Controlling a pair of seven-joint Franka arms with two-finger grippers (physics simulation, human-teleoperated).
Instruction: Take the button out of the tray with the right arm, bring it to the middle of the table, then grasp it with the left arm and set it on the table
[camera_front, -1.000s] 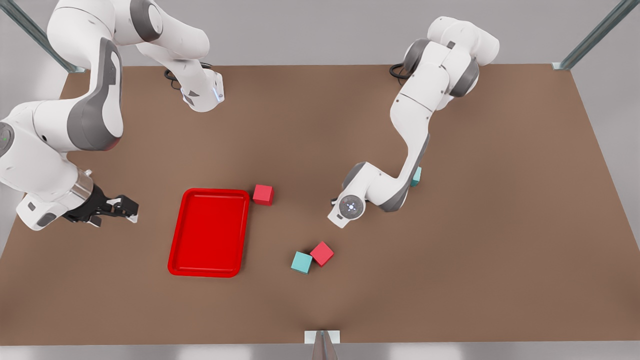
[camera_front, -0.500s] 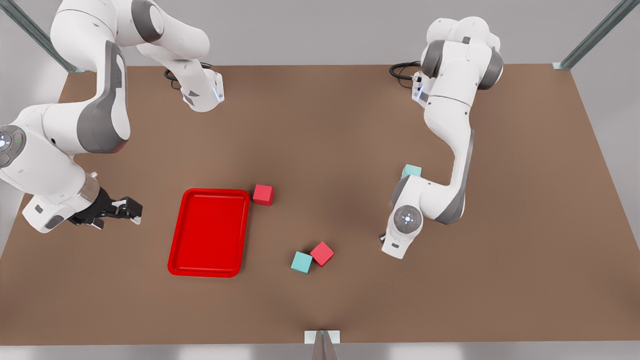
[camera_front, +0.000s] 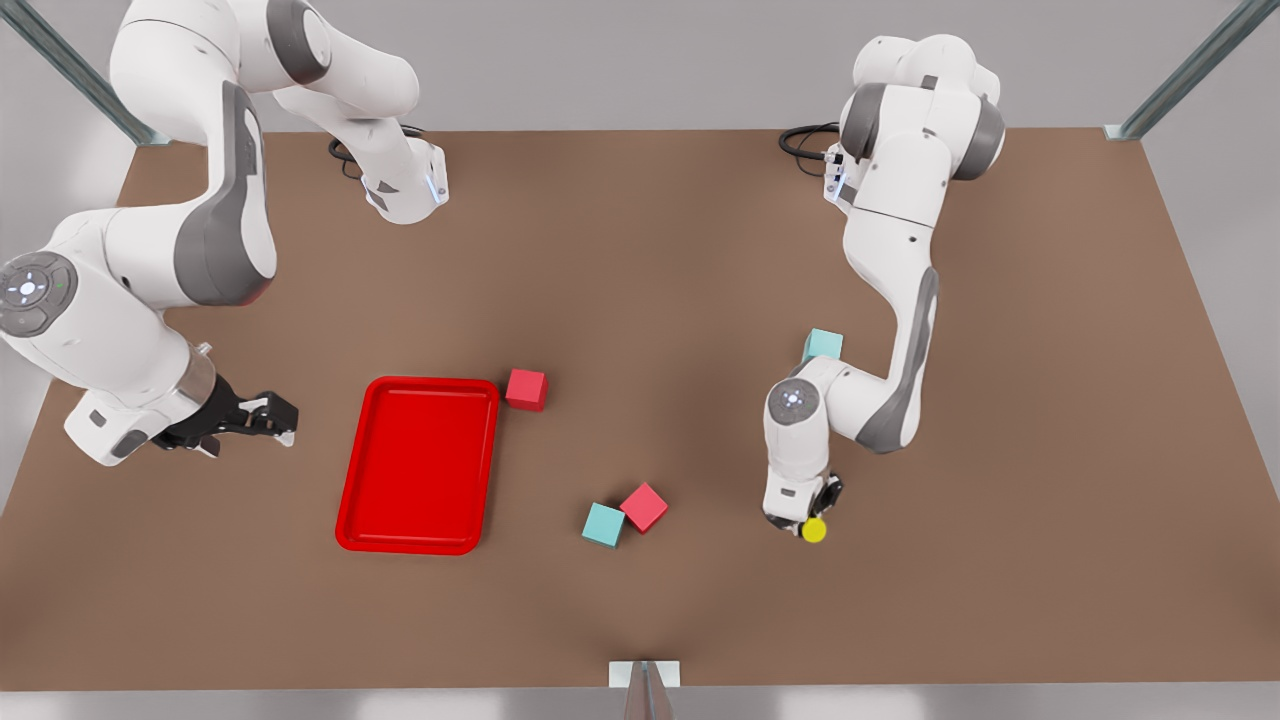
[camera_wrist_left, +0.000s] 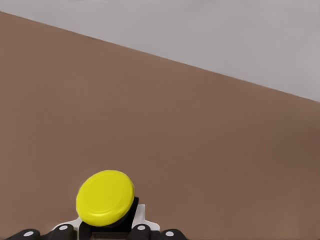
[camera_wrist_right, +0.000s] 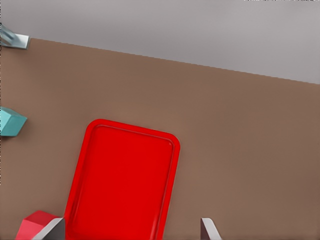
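Now, status by item:

Changed: a second ago the arm on the front view's right had its wrist near table centre; it has swung toward 4 o'clock, and the button (camera_front: 814, 530) is now in sight at its tip.
Left end effector (camera_front: 812, 508): rides that arm, since the left wrist view has the button right at the fingers (camera_wrist_left: 142, 229). Clenched on the button body, it seems; the contact itself is partly hidden.
Right end effector (camera_front: 262, 418): on the front view's left, at 9 o'clock of the tray (camera_front: 417, 465), fingers apart, empty, barely shifted, waiting.
Tray: bare red floor in the right wrist view, nothing in it.
Meaning: my read is that the grasp is done and the set-down is left.
Button look: flat round yellow cap, slightly tilted in the left wrist view, on a small dark boxy body.
Button location: at 3 o'clock of the teal cube (camera_front: 603, 525) and red cube (camera_front: 644, 507) pair, low over the table (camera_front: 1000, 560); can't tell if it is touching.
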